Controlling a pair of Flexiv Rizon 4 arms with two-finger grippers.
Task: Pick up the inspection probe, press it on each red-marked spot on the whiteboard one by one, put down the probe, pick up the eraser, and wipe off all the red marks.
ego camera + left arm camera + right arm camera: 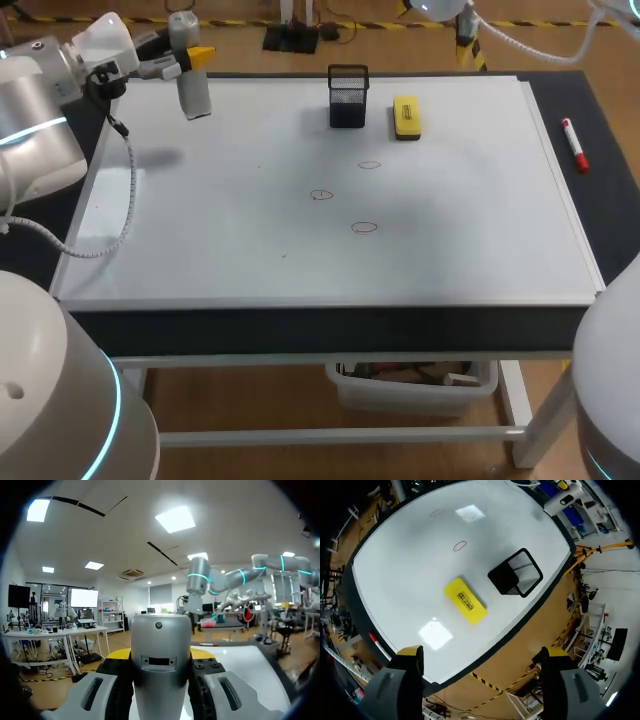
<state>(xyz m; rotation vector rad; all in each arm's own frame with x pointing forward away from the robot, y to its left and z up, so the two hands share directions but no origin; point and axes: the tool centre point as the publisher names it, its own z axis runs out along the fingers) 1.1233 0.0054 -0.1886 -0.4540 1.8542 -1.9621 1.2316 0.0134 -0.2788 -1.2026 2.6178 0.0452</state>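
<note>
My left gripper hovers over the whiteboard's far left corner, shut on the grey inspection probe, which hangs tip-down above the board. In the left wrist view the probe fills the gap between the yellow-tipped fingers. Three red circles are drawn near the board's middle. The yellow eraser lies at the far side. My right gripper stands open, high above the far edge, with the eraser and two red circles below and ahead of it.
A black mesh cup stands just left of the eraser, also in the right wrist view as the mesh cup. A red marker lies on the dark table strip right of the board.
</note>
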